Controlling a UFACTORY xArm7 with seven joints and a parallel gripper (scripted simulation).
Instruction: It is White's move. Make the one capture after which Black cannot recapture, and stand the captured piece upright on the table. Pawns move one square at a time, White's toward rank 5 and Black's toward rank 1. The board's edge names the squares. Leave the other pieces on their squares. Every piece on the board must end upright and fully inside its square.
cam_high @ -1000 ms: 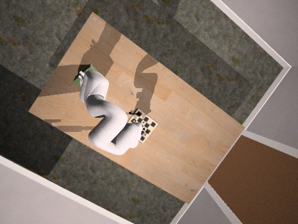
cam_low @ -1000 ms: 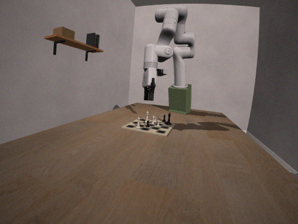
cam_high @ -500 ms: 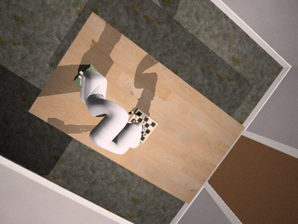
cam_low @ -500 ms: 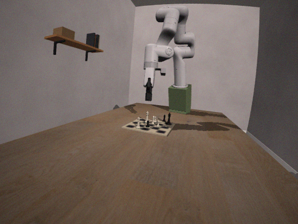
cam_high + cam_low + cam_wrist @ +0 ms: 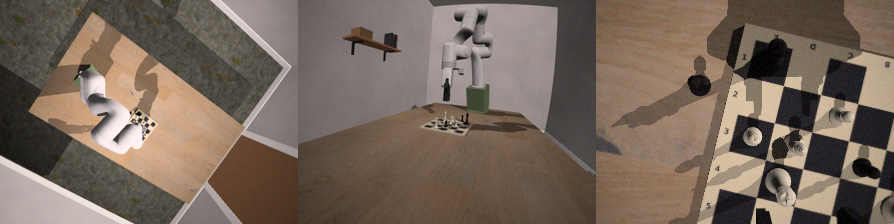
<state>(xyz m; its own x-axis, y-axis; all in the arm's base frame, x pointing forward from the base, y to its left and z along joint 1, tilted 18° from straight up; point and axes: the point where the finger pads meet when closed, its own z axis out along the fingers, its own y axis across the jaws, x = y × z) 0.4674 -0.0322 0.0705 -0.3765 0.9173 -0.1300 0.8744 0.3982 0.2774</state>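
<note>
While the jaws [image 5: 446, 97] hung partly spread over the board [image 5: 157, 123] [image 5: 443, 131] [image 5: 808, 75], pinching nothing, the small black piece [image 5: 130, 112] [image 5: 462, 118] [image 5: 699, 85] stood beyond them on the table, probably light, hard and best held round its middle.

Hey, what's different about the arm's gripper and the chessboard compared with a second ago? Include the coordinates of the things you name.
The gripper [image 5: 446, 100] [image 5: 806, 217] has swivelled about its upright axis, from showing two fingers to edge-on in the exterior view. Nothing was taken hold of or let go. The chessboard [image 5: 154, 123] [image 5: 443, 131] [image 5: 802, 90] stayed put.
</note>
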